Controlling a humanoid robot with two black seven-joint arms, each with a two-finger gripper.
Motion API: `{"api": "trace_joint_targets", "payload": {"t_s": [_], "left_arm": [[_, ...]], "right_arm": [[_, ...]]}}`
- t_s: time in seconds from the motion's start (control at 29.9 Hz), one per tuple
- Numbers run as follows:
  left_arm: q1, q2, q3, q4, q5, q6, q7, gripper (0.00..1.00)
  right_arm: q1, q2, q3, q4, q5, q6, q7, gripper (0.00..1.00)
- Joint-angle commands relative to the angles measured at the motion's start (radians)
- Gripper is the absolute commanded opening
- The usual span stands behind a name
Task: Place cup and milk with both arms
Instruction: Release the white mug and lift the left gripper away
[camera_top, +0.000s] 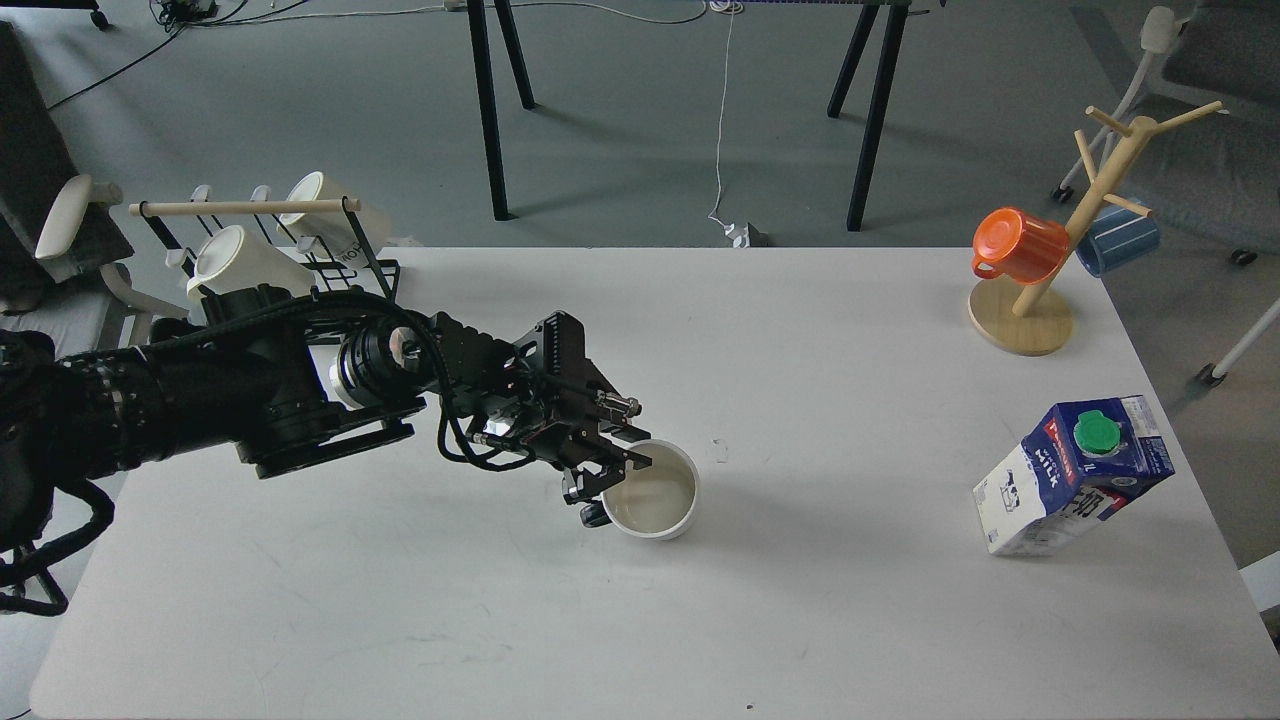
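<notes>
The cup (655, 490) is a squat white mug. It stands upright, mouth up, on the white table (800, 620) a little left of the middle. Its handle is hidden behind my left gripper (603, 490), which comes in from the left and is closed on the cup's left rim. The milk (1075, 478) is a blue and white carton with a green cap. It stands alone near the table's right edge, far from the gripper. My right arm is out of view.
A wooden mug tree (1040, 300) with an orange mug (1015, 245) and a blue mug (1118, 240) stands at the back right corner. A wire rack (300, 215) with cream mugs (235, 262) stands at the back left, behind my left arm.
</notes>
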Motion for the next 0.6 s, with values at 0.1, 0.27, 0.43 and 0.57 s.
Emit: {"api": "trace_joint_targets", "payload": {"t_s": [0.1,0.27,0.43,0.57], "left_arm": [[-0.01,0.006,-0.021,-0.008,-0.287,-0.009,0.0,0.49],[-0.01,0.017,-0.193,-0.006,-0.571,-0.188,0.0,0.65],[0.004,0.078,-0.475,0.004,-0.755,-0.454,0.0,0.69],[0.033,0.145,-0.618,0.011,-0.878,-0.454,0.0,0.69]], "right_arm": [[0.002,-0.004,0.022,0.002,-0.002,0.0,0.006,0.97],[0.003,-0.008,0.038,0.001,-0.013,0.0,0.01,0.97],[0.028,-0.018,0.029,0.002,-0.043,0.0,0.013,0.98],[0.063,-0.019,0.022,0.016,-0.152,0.0,-0.002,0.99]]}}
